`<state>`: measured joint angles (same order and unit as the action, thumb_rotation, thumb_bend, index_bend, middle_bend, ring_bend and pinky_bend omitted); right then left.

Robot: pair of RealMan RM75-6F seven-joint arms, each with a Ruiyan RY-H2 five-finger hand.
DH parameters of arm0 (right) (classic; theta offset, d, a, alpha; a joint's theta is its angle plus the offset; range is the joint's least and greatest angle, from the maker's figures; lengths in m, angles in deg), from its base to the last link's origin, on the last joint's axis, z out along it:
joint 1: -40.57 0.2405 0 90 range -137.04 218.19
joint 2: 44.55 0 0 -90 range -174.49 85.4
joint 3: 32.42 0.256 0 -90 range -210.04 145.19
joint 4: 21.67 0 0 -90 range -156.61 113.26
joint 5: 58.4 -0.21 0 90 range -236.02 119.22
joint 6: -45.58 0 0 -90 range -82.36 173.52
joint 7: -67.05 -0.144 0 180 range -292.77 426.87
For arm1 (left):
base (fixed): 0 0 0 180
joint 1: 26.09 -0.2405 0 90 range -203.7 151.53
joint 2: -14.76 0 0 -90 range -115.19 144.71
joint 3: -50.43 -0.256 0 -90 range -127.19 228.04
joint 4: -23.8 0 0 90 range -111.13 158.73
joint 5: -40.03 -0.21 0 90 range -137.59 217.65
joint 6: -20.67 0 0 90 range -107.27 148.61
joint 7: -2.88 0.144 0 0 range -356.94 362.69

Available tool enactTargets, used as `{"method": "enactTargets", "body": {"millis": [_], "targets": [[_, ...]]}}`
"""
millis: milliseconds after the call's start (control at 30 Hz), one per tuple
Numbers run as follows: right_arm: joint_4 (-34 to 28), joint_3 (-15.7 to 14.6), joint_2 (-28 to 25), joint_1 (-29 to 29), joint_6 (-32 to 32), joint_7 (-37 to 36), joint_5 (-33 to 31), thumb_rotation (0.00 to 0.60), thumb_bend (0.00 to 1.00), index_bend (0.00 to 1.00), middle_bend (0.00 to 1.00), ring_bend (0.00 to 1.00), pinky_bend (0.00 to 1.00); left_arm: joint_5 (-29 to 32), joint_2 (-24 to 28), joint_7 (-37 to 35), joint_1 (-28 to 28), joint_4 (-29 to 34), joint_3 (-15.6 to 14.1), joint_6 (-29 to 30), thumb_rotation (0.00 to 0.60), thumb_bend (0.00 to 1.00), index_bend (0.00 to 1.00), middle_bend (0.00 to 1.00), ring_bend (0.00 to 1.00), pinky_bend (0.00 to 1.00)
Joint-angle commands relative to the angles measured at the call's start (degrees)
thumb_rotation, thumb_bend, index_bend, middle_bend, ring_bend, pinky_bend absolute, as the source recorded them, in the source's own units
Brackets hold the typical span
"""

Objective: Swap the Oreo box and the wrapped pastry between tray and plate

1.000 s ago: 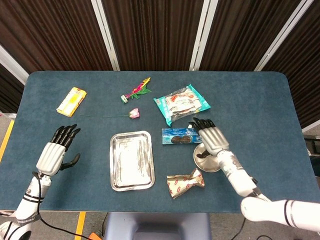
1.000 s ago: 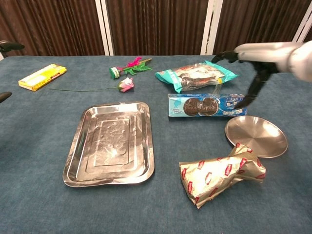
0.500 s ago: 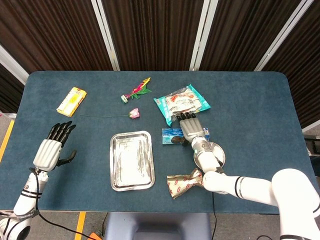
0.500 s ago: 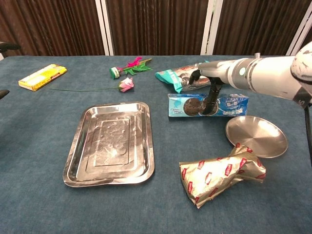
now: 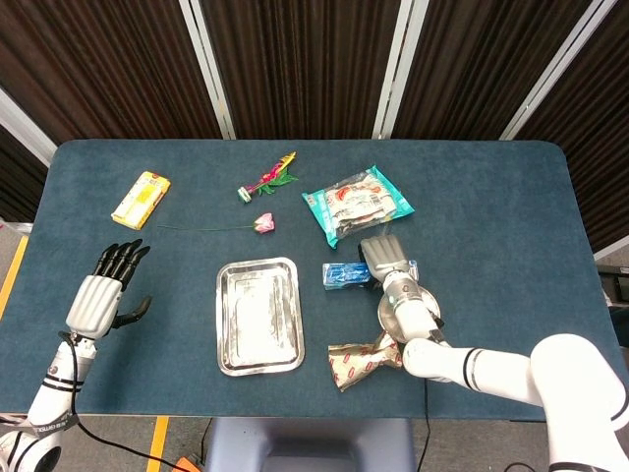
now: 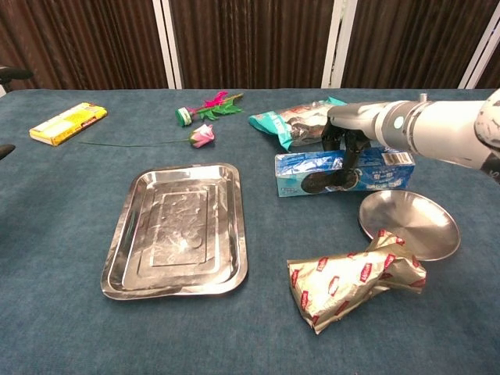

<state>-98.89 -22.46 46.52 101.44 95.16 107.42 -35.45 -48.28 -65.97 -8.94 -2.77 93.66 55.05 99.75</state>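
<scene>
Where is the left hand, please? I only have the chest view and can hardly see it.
Observer: The left hand hovers open, well left of the tray, holding nothing.
Operator: Thank you. Does the right arm pass over the plate?
Observer: Yes. From above, its wrist crosses the plate and hides much of it, while the right hand covers the right part of the Oreo box.

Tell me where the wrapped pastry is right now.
In the chest view the wrapped pastry lies on the table at the front right, its right end against the round plate, right of the tray.
</scene>
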Motion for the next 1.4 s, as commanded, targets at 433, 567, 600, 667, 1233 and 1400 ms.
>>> {"method": "enactTargets", "body": {"millis": [433,567,600,667,1233,1400], "targets": [[-26.8,-6.01,-20.95,-15.53,11.78,-12.93,21.46,0.6,0.33,0.81,0.62,0.62,0.74,-3.52,0.84,5.4,-1.24,7.12,-1.69,3.03,0.6,0.38,0.0,0.0,0.0,0.03],[-24.6,-8.95,-20.59,-20.04,10.69,-19.83,27.84,0.6,0.33,0.81,0.62,0.61,0.74,-5.31,0.68,6.79,-1.78,9.06,-3.14,3.61,0.6,0.38,0.0,0.0,0.0,0.03],[-23.5,-9.26,-19.92,-20.74,10.39,-21.24,28.98,0.6,0.33,0.81,0.62,0.61,0.74,-5.66,0.73,7.1,-1.87,9.58,-3.47,3.61,0.6,0.38,0.0,0.0,0.0,0.03],[-20.48,-9.45,-17.77,-21.98,10.08,-24.01,31.29,0.6,0.33,0.81,0.62,0.62,0.74,-6.42,0.85,8.15,-2.05,10.62,-4.1,3.62,0.6,0.38,0.0,0.0,0.0,0.03],[-14.95,-7.79,-15.6,-23.9,3.96,-31.13,37.19,0.6,0.22,0.0,0.02,0.01,0.27,-10.2,3.36,7.98,-3.29,16.58,-7.63,3.48,0.6,0.38,0.0,0.0,0.0,0.03],[-22.14,-9.18,-23.42,-29.29,10.28,-37.95,45.72,0.6,0.18,0.0,0.0,0.0,0.17,-13.21,4.7,8.26,-2.63,20.15,-9.17,2.61,0.6,0.38,0.0,0.0,0.0,0.03]]}}
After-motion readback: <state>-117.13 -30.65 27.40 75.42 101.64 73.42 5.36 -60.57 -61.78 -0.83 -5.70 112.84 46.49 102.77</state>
